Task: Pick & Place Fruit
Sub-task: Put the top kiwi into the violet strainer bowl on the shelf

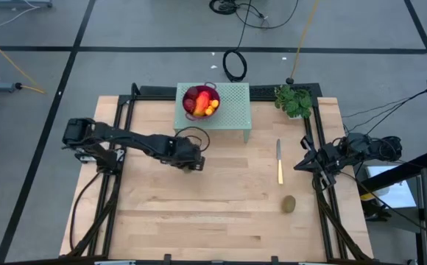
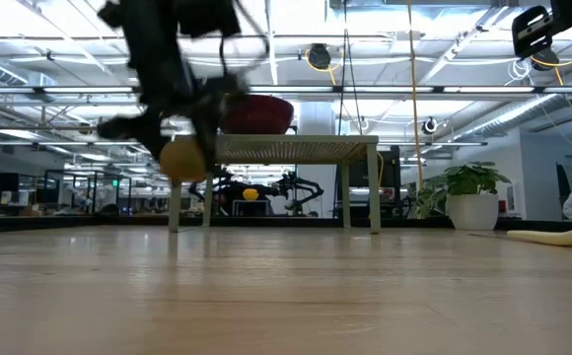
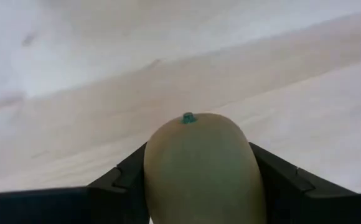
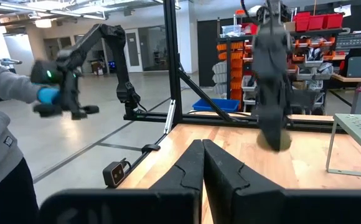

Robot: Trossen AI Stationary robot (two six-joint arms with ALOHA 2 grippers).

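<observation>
In the left wrist view, the left gripper (image 3: 199,186) has its 2 fingers (image 3: 121,180) clamped on a brown-green oval (image 3: 200,171), green stem tip up, held clear above the wood. In the high view that gripper (image 1: 189,159) sits left of frame centre, just below the green stand (image 1: 232,118); the low view shows the oval (image 2: 181,158) hanging in the air at upper left. This looks like the carry step, 1 fruit lifted and on its way. The next move, by my reading, calls for raising it over the rim of the bowl (image 1: 201,101) at upper centre, which already holds red and orange fruit (image 1: 203,105), and letting go above them. A 2nd oval (image 1: 290,204) lies on the table (image 1: 199,213) at lower right, below the knife (image 1: 279,162). The right gripper (image 1: 306,163) waits at the right edge, its fingers (image 4: 187,171) pressed together on nothing. The top is pale wood planks. A small plant (image 1: 294,101) stands at upper right. Beyond lie grey floor, cables, shelving and a person's grey sleeve (image 4: 6,87) at the left of the right wrist view.
</observation>
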